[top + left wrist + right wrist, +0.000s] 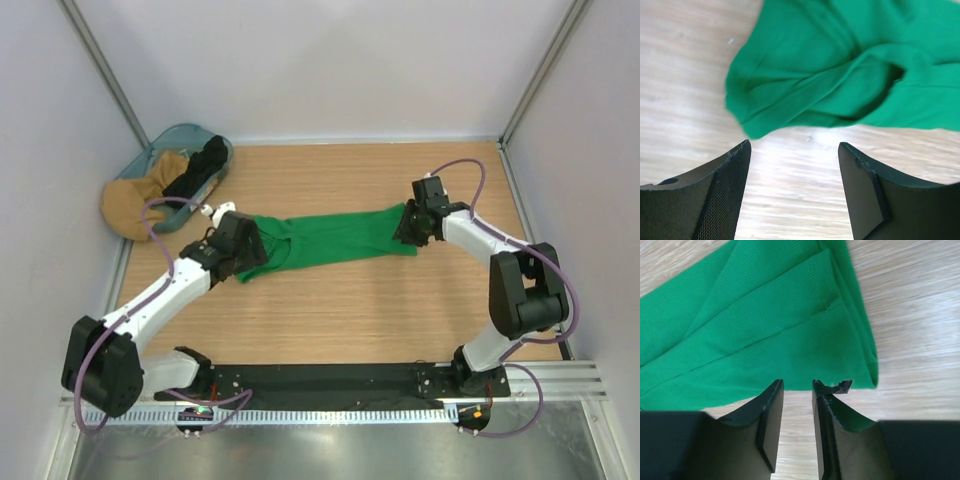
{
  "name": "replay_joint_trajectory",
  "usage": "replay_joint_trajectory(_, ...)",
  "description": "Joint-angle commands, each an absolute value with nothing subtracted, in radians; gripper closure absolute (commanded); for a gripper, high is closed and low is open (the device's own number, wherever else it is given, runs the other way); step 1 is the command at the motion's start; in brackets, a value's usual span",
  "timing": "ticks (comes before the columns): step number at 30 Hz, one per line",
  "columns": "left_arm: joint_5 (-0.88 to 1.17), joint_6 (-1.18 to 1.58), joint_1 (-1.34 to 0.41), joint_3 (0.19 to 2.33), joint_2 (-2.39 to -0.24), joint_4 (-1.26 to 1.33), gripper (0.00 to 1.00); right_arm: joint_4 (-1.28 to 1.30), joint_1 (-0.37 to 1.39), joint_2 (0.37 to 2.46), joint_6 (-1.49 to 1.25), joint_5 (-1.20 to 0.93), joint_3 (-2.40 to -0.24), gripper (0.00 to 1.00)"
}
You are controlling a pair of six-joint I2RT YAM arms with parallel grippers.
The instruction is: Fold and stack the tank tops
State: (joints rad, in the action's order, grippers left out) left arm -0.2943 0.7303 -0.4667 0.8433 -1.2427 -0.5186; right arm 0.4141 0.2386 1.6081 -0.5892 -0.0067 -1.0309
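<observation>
The bright green tank top [330, 238] lies on the wooden table, folded lengthwise into a long narrow band between the two arms. My left gripper [243, 250] sits at its strap end. In the left wrist view the jaws stand wide open and empty [794, 147], just short of the bunched green strap end [840, 65]. My right gripper [410, 232] is at the hem end. Its jaws are a narrow gap apart with only bare table between them [798, 385], right at the edge of the folded hem [765, 330]. The black tank top [200, 165] lies crumpled in the basket.
A grey-blue basket [170, 140] stands at the back left corner, with a tan cloth [130, 205] spilling over its near side. White walls with metal posts close in the table on three sides. The arm bases and a black rail [330, 380] run along the near edge.
</observation>
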Motion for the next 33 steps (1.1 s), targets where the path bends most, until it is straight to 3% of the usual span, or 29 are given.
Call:
replay_joint_trajectory(1,-0.288,0.790,-0.430,0.761,-1.138,-0.488,0.29,0.325,0.247,1.646,-0.618,-0.061,-1.017,0.67)
replay_joint_trajectory(6,-0.235,0.796,-0.351,0.666,-1.023,-0.463,0.32,0.327,0.247,1.716,-0.652,-0.005,-1.016,0.97)
replay_joint_trajectory(7,-0.227,0.795,-0.342,0.658,-1.019,-0.462,0.32,0.325,0.248,1.723,-0.663,0.058,-1.012,0.99)
replay_joint_trajectory(13,-0.126,0.802,-0.284,0.621,-1.054,-0.416,0.35,0.322,0.249,1.764,-0.675,0.100,-1.005,0.99)
replay_joint_trajectory(18,-0.074,0.804,-0.242,0.600,-1.123,-0.341,0.47,0.308,0.247,1.763,-0.675,0.104,-0.994,0.99)
replay_joint_trajectory(26,-0.037,0.816,-0.235,0.597,-1.247,-0.256,0.55,0.307,0.249,1.767,-0.676,0.113,-0.992,0.99)
replay_joint_trajectory(29,-0.028,0.816,-0.224,0.603,-1.292,-0.224,0.67,0.305,0.247,1.767,-0.675,0.118,-0.988,0.99)
replay_joint_trajectory(31,-0.011,0.810,-0.209,0.609,-1.310,-0.218,0.92,0.307,0.249,1.767,-0.675,0.121,-0.986,0.99)
replay_joint_trajectory(32,-0.006,0.804,-0.201,0.612,-1.313,-0.218,1.00,0.305,0.249,1.767,-0.675,0.123,-0.986,0.99)
replay_joint_trajectory(33,-0.003,0.804,-0.184,0.614,-1.309,-0.216,1.00,0.305,0.247,1.767,-0.675,0.123,-0.985,0.99)
